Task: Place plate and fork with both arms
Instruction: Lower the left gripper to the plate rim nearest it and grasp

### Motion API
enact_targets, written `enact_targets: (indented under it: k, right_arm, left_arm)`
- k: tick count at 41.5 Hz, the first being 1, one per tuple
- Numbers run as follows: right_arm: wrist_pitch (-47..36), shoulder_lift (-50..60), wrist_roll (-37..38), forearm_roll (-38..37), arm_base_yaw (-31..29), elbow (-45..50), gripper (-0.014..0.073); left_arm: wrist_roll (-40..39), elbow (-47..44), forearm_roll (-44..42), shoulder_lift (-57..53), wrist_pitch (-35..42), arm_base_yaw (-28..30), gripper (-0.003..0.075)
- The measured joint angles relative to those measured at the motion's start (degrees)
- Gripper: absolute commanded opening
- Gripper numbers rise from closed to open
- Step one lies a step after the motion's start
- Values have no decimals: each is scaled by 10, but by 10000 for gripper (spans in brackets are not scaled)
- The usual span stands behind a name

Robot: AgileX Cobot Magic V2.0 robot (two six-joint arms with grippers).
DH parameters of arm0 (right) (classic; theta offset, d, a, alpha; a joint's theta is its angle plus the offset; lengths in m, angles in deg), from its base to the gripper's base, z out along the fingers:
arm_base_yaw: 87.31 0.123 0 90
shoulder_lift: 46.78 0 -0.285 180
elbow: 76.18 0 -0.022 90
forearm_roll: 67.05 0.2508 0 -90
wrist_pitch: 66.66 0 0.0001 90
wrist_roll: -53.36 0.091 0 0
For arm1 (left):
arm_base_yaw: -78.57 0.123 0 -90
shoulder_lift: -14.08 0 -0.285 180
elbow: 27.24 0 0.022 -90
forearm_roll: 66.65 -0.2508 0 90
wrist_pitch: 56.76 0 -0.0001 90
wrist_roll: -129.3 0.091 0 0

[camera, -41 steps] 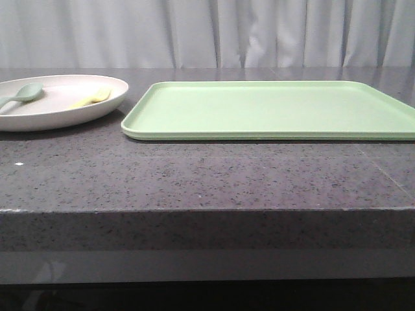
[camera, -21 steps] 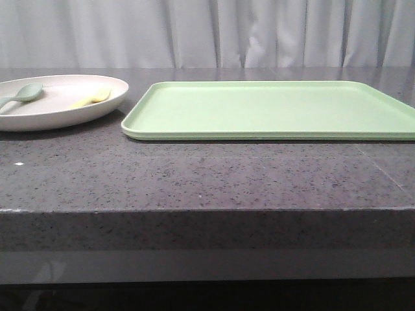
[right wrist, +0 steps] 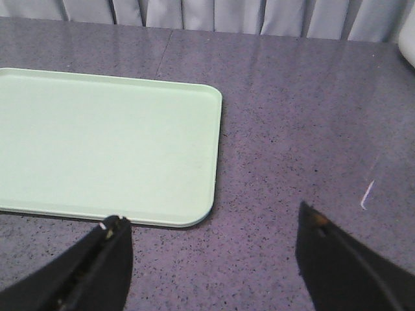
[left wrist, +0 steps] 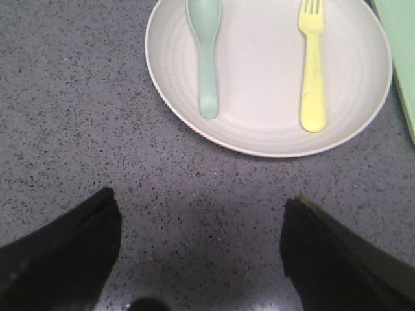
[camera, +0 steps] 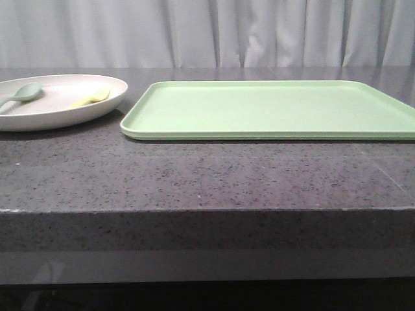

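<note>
The pinkish-cream plate (camera: 55, 113) sits at the far left of the table, beside the green tray; it also shows in the left wrist view (left wrist: 259, 123). On it lie the pale yellow fork (camera: 91, 98) (left wrist: 312, 71) and a pale blue-green spoon (camera: 23, 93) (left wrist: 205, 55). My left gripper (left wrist: 201, 220) is open and empty above bare table, short of the plate's near rim. My right gripper (right wrist: 211, 230) is open and empty above bare table, by the tray's right near corner. Neither gripper shows in the front view.
A rectangular light green tray (camera: 272, 110) (right wrist: 97, 142) lies empty in the middle and right of the dark speckled table (camera: 207, 175). The table's front edge (camera: 207, 210) runs across the front view. A grey curtain hangs behind.
</note>
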Motion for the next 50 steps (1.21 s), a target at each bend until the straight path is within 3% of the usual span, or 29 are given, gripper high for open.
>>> enact_targets:
  k: [5, 14, 22, 41, 50]
  right_arm:
    - [0, 0, 0, 0, 0, 0, 550]
    - [0, 0, 0, 0, 0, 0, 550]
    - [0, 0, 0, 0, 0, 0, 550]
    - [0, 0, 0, 0, 0, 0, 550]
    - [0, 0, 0, 0, 0, 0, 550]
  left_arm:
    - [53, 32, 64, 68, 0, 43, 494]
    - [201, 75, 254, 176, -1, 137, 494]
    - [280, 105, 372, 263, -1, 181, 493]
    - [307, 198, 445, 441, -13, 185, 488]
    - [308, 225, 458, 478, -35, 185, 321]
